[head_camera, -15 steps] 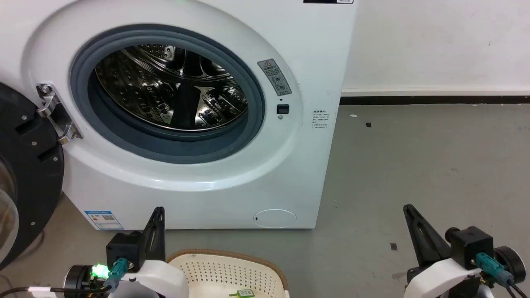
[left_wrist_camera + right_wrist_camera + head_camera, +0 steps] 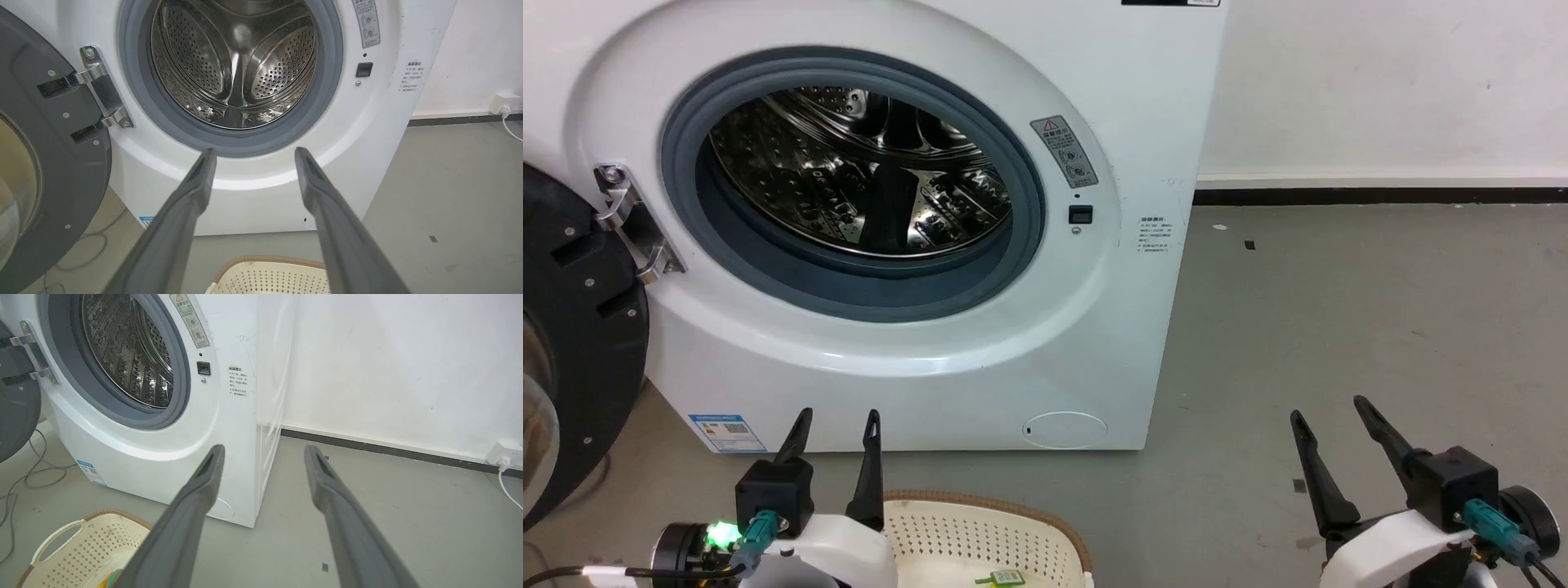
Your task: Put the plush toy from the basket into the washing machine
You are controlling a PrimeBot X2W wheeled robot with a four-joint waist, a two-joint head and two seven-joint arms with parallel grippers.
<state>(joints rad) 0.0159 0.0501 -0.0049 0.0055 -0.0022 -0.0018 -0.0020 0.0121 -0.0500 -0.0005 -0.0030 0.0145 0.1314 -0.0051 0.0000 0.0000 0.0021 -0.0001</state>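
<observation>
Green and yellow scraps are all I can make out of the plush toy [image 2: 109,580]. It lies low inside the basket [image 2: 980,500], its tag [image 2: 1005,579] showing at the bottom edge of my head view and the rest hidden. The basket sits on the floor [image 2: 1339,310] just in front of the washing machine [image 2: 931,367], whose door [image 2: 580,343] hangs open to my left, baring the shiny steel drum [image 2: 849,180]. Nothing is picked up yet. I judge the risks to be these: reaching down for a toy I barely see, I could pinch only the tag and drop it, or snag a finger in the perforated wall and drag the light basket. On the carry, the toy could catch on the grey rubber ring [image 2: 866,298]. My left claw [image 2: 840,416] is spread wide and holds nothing, its 2 fingers pointing at the machine's front from just over the basket's left side. My right claw [image 2: 1327,408] is equally wide and empty, well apart over the floor. Both forearms sit low in front of me.
</observation>
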